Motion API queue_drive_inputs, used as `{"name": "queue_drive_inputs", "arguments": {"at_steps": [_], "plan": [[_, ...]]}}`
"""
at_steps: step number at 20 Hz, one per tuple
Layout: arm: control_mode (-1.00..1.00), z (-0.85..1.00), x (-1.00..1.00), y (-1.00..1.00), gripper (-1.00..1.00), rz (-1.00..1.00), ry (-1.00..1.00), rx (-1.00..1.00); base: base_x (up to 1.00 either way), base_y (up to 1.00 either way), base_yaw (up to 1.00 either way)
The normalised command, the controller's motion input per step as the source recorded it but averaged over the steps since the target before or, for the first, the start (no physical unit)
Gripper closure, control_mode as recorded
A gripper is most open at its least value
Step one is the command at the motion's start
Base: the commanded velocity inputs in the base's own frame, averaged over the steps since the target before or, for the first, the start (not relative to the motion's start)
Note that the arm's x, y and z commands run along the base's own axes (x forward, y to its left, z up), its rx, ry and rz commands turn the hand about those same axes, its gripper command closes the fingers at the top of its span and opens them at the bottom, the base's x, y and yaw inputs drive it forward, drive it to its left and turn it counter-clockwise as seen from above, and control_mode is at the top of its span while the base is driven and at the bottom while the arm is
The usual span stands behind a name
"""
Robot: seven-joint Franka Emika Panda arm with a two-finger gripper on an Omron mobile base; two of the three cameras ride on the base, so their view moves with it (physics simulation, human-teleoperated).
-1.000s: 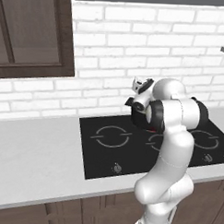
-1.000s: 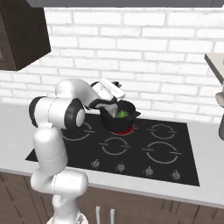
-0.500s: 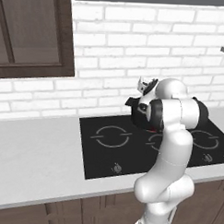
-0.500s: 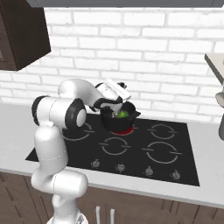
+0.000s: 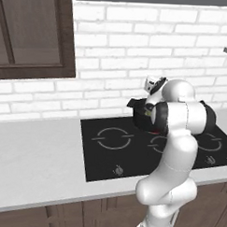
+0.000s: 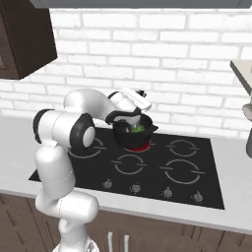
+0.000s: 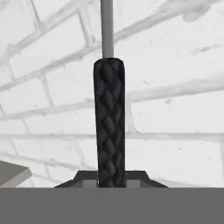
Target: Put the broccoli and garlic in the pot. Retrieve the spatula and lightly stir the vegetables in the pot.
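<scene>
The black pot (image 6: 129,138) stands on a back burner of the cooktop, glowing red beneath it. Inside it lies the green broccoli (image 6: 140,129) beside a pale lump, likely the garlic (image 6: 127,129). My gripper (image 6: 126,113) hangs just over the pot's rim, its white hand tilted above it. In the hand view the gripper (image 7: 110,177) is shut on the spatula (image 7: 109,122): a black textured grip with a thin grey shaft running upward, its head out of frame. From the left base view my arm covers most of the pot (image 5: 142,117).
The black cooktop (image 6: 182,172) is set in a pale counter (image 5: 38,159) against a white brick wall. A dark wall cabinet (image 5: 30,32) hangs at the left. A grey vessel (image 6: 248,133) and a shelf edge (image 6: 240,74) sit at the far right.
The hand has shifted a little to the right over the pot, with the spatula still in its grip. Pot and vegetables stay in place.
</scene>
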Motion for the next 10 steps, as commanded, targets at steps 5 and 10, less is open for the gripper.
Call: {"name": "queue_drive_inputs", "arguments": {"at_steps": [5,10], "plan": [[-1.0,-0.01,-0.16,-0.21,1.0,-0.08,0.0,-0.07,0.0,0.0,0.0],[-1.0,-0.73,-0.03,0.01,1.0,-0.02,-0.01,-0.01,0.0,0.0,0.0]]}}
